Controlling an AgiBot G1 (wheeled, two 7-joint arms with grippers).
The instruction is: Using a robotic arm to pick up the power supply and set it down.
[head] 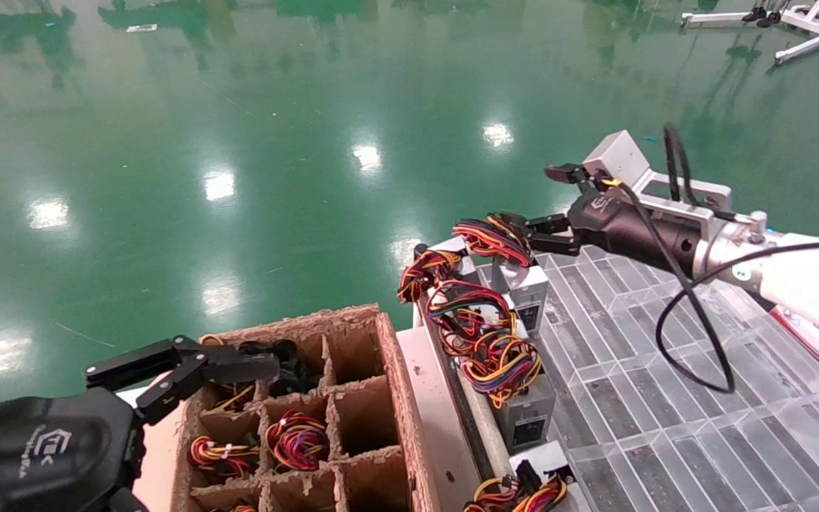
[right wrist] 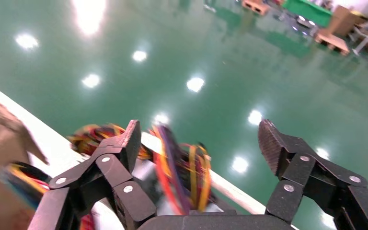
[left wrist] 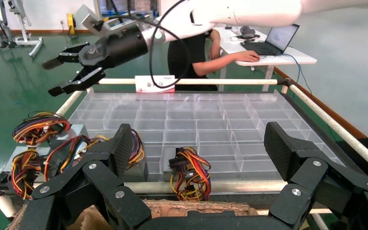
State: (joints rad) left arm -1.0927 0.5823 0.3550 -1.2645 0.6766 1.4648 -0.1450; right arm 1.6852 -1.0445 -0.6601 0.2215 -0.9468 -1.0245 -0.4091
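The power supply (head: 525,289) is a small silver box standing upright in the far left corner of the clear tray (head: 665,398). Its red and purple wire bundle (head: 493,239) sits on top. The white robotic arm (head: 800,274) reaches over the tray. Its black right gripper (head: 537,199) is open just above and beyond that bundle. In the right wrist view the blurred wires (right wrist: 182,172) lie between the spread fingers (right wrist: 124,143) of this gripper (right wrist: 199,139). The left wrist view shows the same supply (left wrist: 75,132), its wires (left wrist: 39,127) and the right gripper (left wrist: 57,76) above them.
Like silver boxes with yellow-orange bundles (head: 502,364) (head: 429,272) line the tray's left edge. One stands in front of my left gripper (left wrist: 190,173). A cardboard divider box (head: 388,398) holds more wired units. My left gripper (head: 182,366) (left wrist: 199,143) hangs open over it. A person (left wrist: 194,52) sits behind the tray.
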